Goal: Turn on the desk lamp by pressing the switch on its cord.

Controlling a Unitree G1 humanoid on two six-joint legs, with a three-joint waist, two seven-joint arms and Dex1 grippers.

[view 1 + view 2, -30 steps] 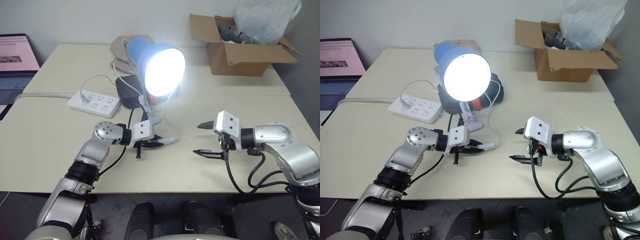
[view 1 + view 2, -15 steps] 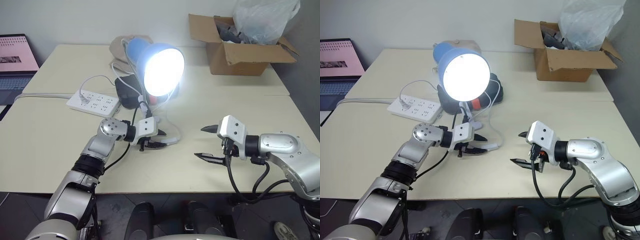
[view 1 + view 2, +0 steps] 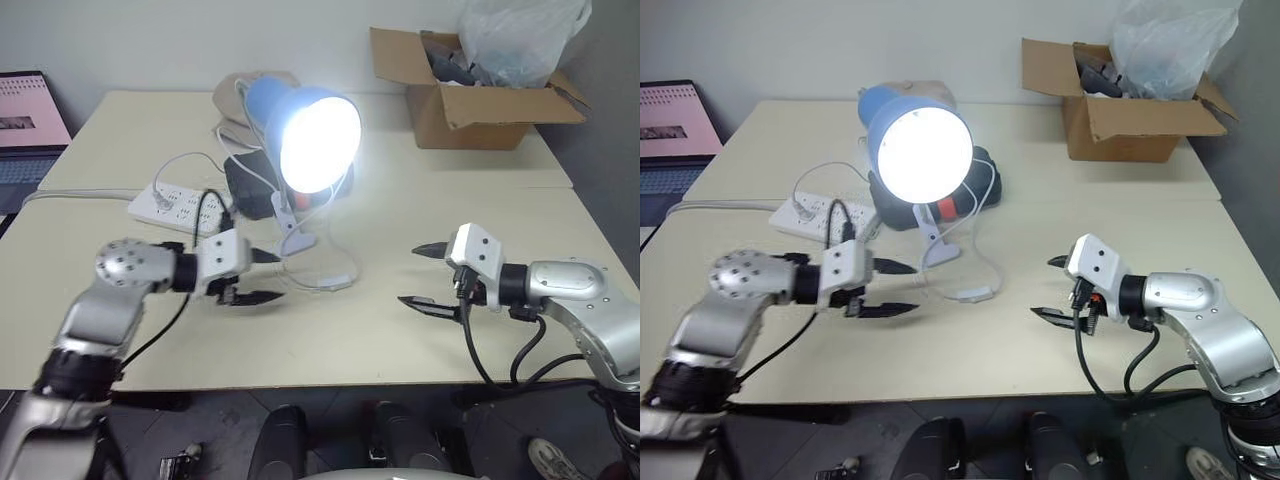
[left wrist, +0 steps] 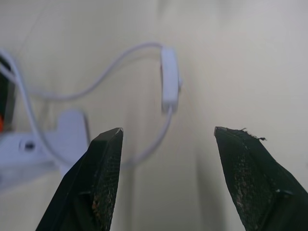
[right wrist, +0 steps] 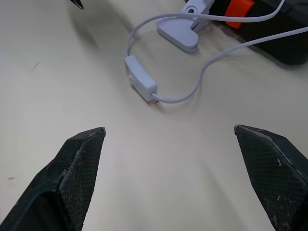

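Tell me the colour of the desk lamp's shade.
Blue; the desk lamp shows it best in the left eye view.

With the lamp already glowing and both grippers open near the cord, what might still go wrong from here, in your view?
1. The switch lies free on the table between the open left gripper and right gripper; a stray touch could press it again and put the lit desk lamp out.
2. The thin cord loops loosely past the lamp's clip base; a fingertip snagging it might drag the switch or tug the lamp over.
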